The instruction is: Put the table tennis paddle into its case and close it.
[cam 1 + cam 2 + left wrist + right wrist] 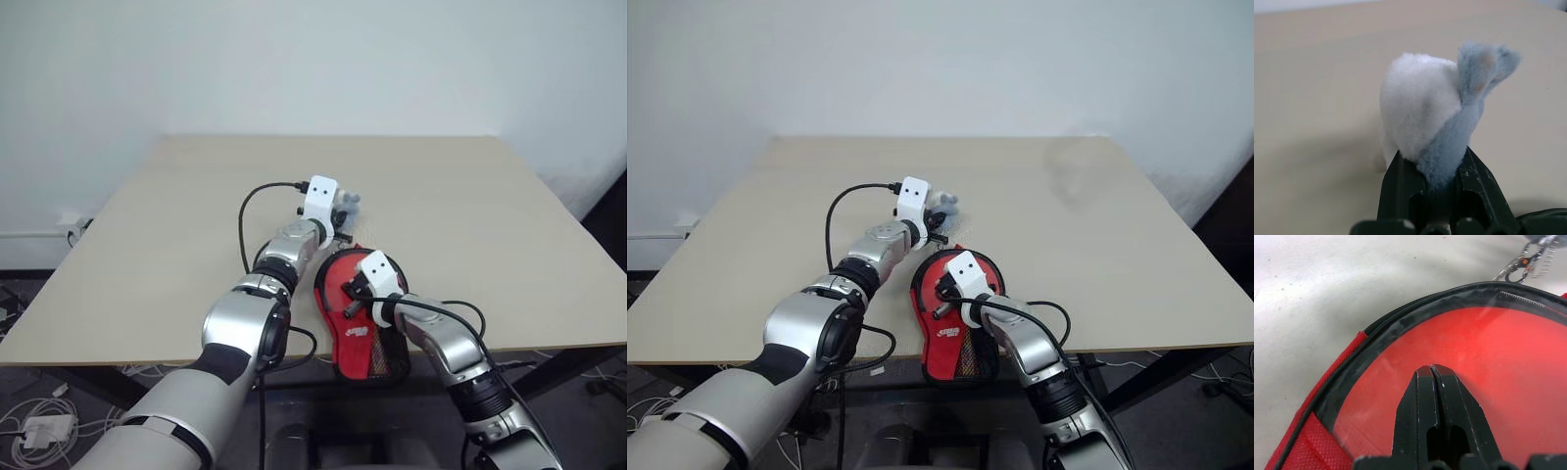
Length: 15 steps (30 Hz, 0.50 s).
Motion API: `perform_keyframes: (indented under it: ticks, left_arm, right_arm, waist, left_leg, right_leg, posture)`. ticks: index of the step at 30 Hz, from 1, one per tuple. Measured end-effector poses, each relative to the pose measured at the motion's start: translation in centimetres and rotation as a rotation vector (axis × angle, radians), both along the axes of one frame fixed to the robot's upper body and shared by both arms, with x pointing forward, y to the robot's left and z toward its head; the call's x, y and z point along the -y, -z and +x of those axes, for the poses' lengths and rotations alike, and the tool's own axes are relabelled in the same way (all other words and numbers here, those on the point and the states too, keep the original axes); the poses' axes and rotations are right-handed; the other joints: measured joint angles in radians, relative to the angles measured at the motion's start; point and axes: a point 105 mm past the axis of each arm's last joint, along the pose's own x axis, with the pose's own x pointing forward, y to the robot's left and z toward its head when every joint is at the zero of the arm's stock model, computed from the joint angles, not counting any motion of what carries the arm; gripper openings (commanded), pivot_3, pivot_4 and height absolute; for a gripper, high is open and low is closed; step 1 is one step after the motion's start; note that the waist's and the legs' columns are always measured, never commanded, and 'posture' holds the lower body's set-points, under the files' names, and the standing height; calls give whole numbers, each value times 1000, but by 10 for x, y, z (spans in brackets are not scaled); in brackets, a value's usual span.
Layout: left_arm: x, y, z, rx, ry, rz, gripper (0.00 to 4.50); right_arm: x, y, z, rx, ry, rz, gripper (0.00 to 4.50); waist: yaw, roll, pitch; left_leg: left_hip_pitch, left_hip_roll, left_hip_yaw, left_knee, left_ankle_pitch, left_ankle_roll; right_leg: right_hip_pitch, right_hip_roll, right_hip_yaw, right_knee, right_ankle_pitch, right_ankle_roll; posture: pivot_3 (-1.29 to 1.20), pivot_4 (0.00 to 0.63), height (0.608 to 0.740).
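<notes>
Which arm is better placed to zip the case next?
Left. The left end effector grips the fluffy charm at the case's far edge, probably the zipper pull; the right end effector sits shut over the case's face.

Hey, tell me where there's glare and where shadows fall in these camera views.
Right wrist view: a pale sheen washes over the glossy red face inside the black trim of the case. Left wrist view: the fluffy charm pinched in the left end effector throws a soft shadow onto the table. Left eye view: even, diffuse light, no harsh shadows on the tabletop.
</notes>
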Motion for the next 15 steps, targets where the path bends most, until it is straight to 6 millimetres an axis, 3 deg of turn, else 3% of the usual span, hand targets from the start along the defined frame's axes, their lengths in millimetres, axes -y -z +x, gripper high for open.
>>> perform_keyframes:
  ticks: [9, 15]
  left_arm:
    - [49, 1, -19, 10, 195, -30, 124]
    - [59, 5, -32, 43, 370, -3, 124]
  right_arm:
    - [2, 0, -2, -4, -1, -11, 0]
    - [4, 0, -3, -2, 2, -18, 0]
  waist:
    - [1, 0, 0]
    - [1, 0, 0]
  left_leg:
    - [-1, -1, -1, 1, 0, 0]
    - [-1, -1, -1, 1, 0, 0]
  right_leg:
    - [0, 0, 0, 0, 0, 0]
    - [0, -1, 0, 0, 0, 0]
  posture:
    - [0, 0, 698]
    - [0, 0, 698]
